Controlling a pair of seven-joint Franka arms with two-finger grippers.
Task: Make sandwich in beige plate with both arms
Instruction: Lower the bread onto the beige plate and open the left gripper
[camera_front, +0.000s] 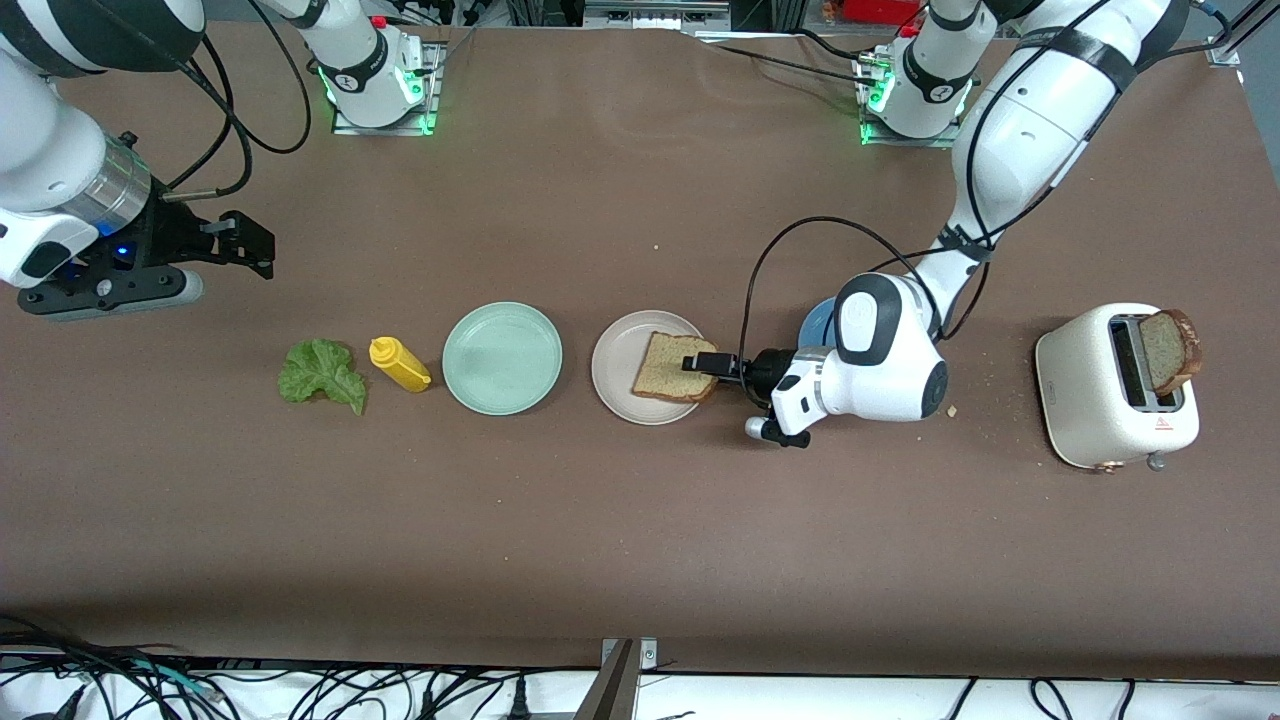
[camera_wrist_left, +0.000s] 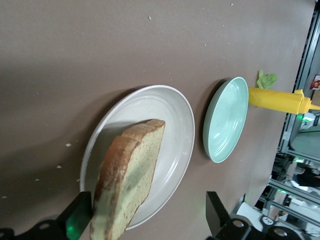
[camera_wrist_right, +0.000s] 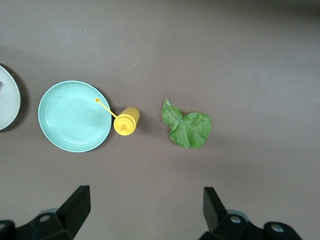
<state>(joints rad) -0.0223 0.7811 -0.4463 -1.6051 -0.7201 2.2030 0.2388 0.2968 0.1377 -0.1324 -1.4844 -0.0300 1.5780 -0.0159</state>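
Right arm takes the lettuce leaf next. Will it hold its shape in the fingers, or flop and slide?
The lettuce leaf lies flat and ruffled on the table beside the yellow mustard bottle, so it probably droops when pinched at one edge. It looks thin and light, so a push would likely drag or fold it. The right gripper hangs open above it.

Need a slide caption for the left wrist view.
Open left gripper around a bread slice on the beige plate.

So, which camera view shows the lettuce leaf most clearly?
The right wrist view: it looks straight down on the whole lettuce leaf, veins and ruffled edge visible. The front view shows it whole but smaller. The left wrist view shows only a bit past the yellow bottle.
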